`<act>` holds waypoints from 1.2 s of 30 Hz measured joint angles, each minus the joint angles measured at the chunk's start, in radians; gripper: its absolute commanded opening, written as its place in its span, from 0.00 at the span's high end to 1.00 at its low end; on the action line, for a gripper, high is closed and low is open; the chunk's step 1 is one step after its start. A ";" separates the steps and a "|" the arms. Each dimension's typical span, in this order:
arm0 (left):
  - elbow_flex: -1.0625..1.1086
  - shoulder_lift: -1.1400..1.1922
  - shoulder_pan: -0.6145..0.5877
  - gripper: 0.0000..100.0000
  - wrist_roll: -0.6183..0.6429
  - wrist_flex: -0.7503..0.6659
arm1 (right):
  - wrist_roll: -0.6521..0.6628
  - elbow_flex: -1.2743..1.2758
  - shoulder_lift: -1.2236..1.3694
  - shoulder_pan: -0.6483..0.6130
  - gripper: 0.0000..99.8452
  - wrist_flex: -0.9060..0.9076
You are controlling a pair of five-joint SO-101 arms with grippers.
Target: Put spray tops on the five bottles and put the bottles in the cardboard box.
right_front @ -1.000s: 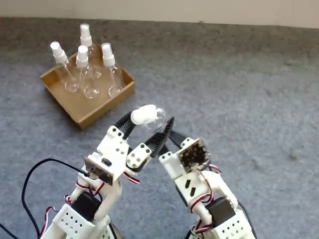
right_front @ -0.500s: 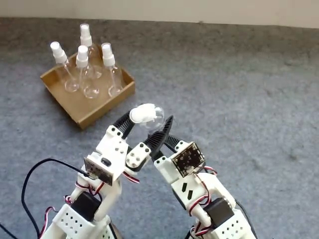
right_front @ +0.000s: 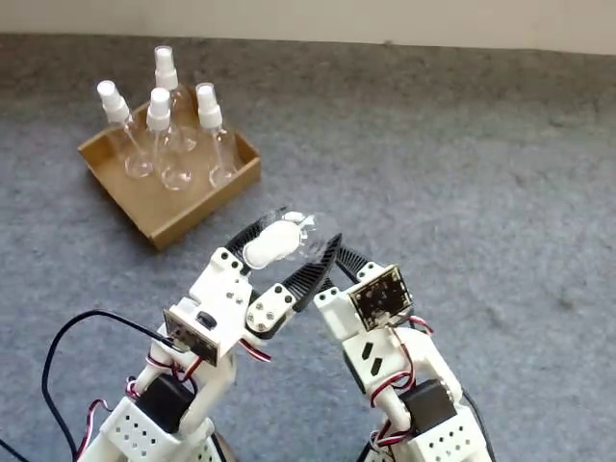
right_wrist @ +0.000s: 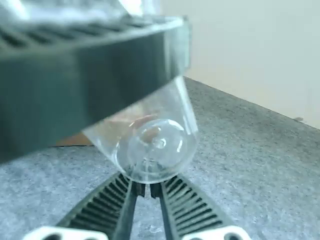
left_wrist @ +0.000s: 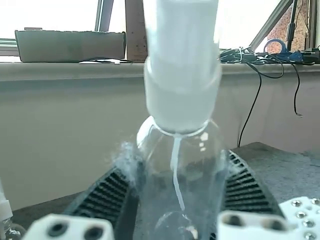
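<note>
**Fifth bottle capped, boxing step in hand**

We are holding the fifth bottle [left_wrist: 177, 165] above the tabletop [right_front: 462, 192] in the left pincer [right_front: 306, 229], which is clamping its clear body. The spray top [left_wrist: 181, 65] is sitting on its neck. The right pincer [right_wrist: 142, 189] is resting just beneath the bottle's base, its fingers drawn almost together on nothing. Four capped bottles [right_front: 176, 149] are standing in the cardboard box [right_front: 207, 207], well apart from the held one. We are judging the capping finished. Next, the left arm is going to have to carry the bottle over the box's bare part, turn it upright and lower it before releasing.
</note>
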 measured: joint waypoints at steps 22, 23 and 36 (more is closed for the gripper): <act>0.000 -0.002 0.000 0.94 0.002 0.000 | 0.000 0.000 0.000 0.087 0.99 -0.037; 0.000 -0.002 0.000 0.94 0.002 0.000 | 0.000 0.000 0.000 0.087 0.99 -0.037; 0.000 -0.002 0.000 0.94 0.002 0.054 | 0.000 0.000 0.002 0.091 0.99 -0.037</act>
